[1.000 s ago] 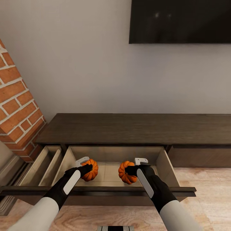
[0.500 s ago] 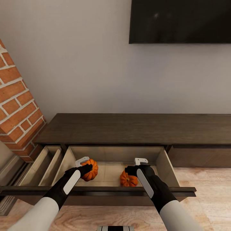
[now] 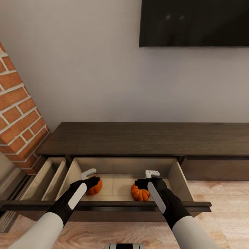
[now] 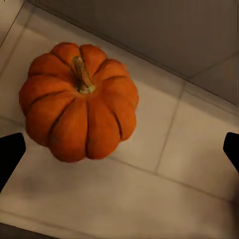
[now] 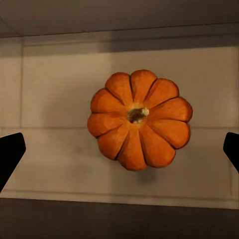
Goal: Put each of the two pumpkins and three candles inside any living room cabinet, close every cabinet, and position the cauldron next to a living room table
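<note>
The left gripper is hanging wide open, gripping nothing, over a small ribbed orange pumpkin lying on the pale tan floor of the pulled-out drawer. The right gripper is likewise spread wide and empty above a second ribbed orange pumpkin in the same drawer. The drawer is belonging to the long dark-brown wooden cabinet.
</note>
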{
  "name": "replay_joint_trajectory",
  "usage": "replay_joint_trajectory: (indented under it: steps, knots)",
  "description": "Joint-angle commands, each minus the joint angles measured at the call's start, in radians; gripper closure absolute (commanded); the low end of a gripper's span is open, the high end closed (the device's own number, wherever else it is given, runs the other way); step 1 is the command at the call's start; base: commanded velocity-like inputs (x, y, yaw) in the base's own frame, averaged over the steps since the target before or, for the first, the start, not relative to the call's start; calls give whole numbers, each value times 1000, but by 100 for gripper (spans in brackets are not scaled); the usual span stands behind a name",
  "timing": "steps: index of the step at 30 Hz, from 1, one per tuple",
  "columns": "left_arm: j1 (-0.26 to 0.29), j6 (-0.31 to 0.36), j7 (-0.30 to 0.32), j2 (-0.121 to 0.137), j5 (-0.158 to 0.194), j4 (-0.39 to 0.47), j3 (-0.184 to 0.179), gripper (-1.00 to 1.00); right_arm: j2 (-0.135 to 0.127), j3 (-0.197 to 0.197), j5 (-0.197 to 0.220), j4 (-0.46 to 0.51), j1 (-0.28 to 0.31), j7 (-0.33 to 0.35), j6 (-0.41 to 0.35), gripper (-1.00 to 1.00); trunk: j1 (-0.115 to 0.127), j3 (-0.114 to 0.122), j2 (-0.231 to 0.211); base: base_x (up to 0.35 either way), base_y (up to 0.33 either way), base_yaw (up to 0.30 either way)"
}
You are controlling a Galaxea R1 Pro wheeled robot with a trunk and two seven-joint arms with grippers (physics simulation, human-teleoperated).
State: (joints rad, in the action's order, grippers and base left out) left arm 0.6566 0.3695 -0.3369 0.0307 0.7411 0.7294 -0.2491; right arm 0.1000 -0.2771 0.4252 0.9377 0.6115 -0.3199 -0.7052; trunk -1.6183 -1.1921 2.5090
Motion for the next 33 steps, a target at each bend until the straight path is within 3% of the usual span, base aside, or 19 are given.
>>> replay_joint_trajectory:
  steps: [1, 5, 19, 27, 33]
  knots:
    - [0, 1, -10, 1, 11, 3, -6, -100, 0, -2, 10, 1, 1, -10, -2, -100, 0, -1, 0, 0, 0, 0]
    - [0, 1, -10, 1, 11, 5, -6, -100, 0, -2, 10, 1, 1, -10, -2, -100, 0, -1, 0, 0, 0, 0]
    - [1, 7, -5, 3, 15, 5, -7, -100, 0, -2, 11, 1, 1, -8, -2, -100, 6, 53, -3, 0, 0, 0]
    - [1, 62, -5, 10, 15, 6, -6, -100, 0, -2, 12, 0, 1, -8, -2, -100, 10, 84, -5, 0, 0, 0]
    - [1, 149, -4, 13, 37, 5, 68, -100, 0, -1, 12, 0, 1, -7, -2, -100, 13, 107, -6, -101, 0, 0]
